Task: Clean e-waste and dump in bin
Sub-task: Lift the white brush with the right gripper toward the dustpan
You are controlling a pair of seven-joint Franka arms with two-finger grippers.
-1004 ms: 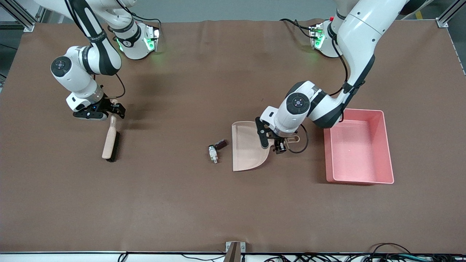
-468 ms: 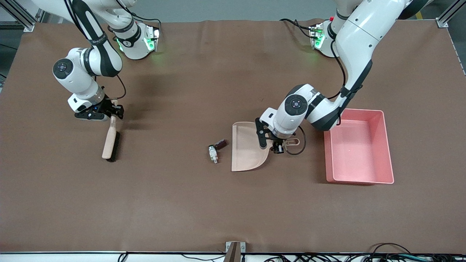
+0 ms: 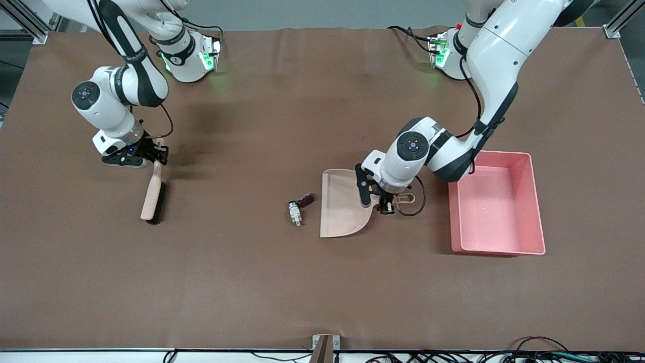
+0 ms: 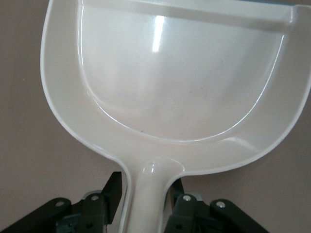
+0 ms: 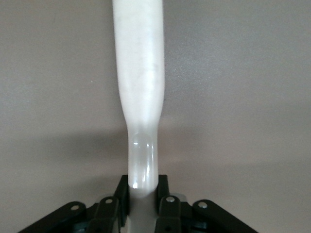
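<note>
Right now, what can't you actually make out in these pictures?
- Brush bristles: front view shows only a dark edge under the wooden back.
- Dustpan handle: front view, covered by the left gripper.
- E-waste: too small to identify; absent from both wrist views.
- Bin: front view only.

Probably a robotics lab: aluminium frame posts [image 3: 616, 25] and loose cables [image 3: 529, 353] edge the brown-covered table [image 3: 252, 277].

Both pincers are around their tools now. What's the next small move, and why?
Probably lift the brush with the right pincer and carry it toward the e-waste. The left pincer is already around the dustpan handle, its open edge faces the two parts lying beside it, and nothing is in the pan or the bin yet.
</note>
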